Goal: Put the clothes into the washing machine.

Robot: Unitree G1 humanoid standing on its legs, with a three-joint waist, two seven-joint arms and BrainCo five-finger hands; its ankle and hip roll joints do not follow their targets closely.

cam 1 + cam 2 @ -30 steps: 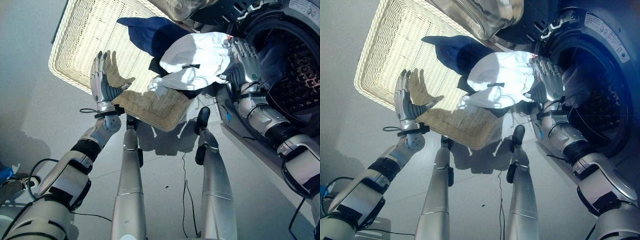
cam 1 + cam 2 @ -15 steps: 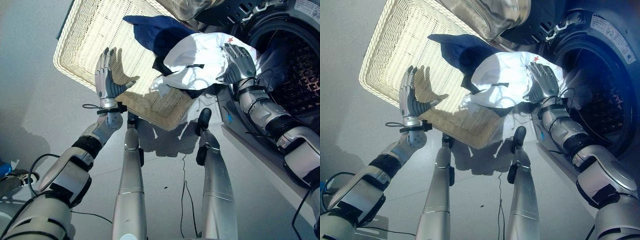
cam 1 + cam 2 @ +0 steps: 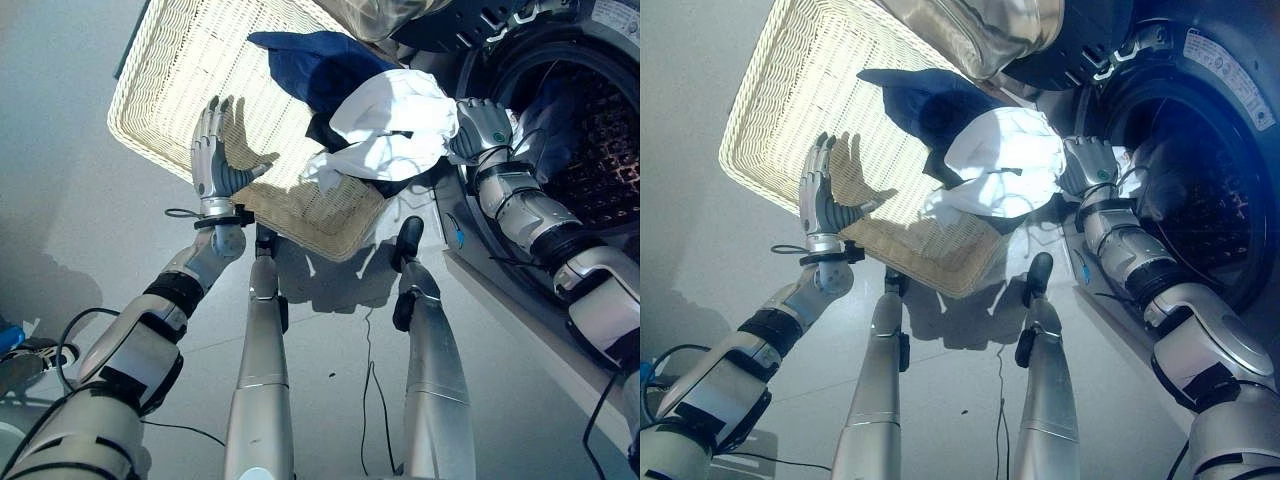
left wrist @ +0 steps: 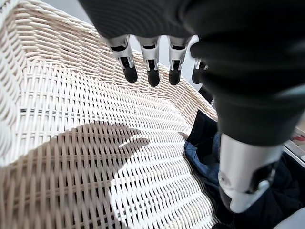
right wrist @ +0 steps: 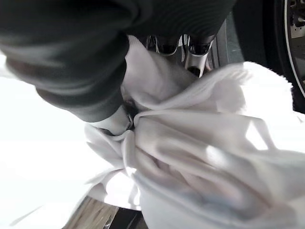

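A: We see the washing machine [image 3: 560,120], its dark perforated drum open on our right, and the pale woven basket [image 3: 190,80] lying beside it.

B: The white garment [image 3: 395,125], soft and bunched, sits at the basket's near corner over a navy garment [image 3: 315,65]. Our right hand [image 3: 478,128] is curled into its folds, gripping, we think; fabric hides the fingertips.

A: The trailing cloth could catch the basket rim or drop short of the drum.

B: Our left hand [image 3: 212,158] hovers with straight fingers over the weave.

Right hand [image 5: 190,50] fingers curl into white garment [image 5: 200,157]. Cloth bunches between fingers and thumb. Washer door rim [image 5: 293,43] beyond the fingertips.
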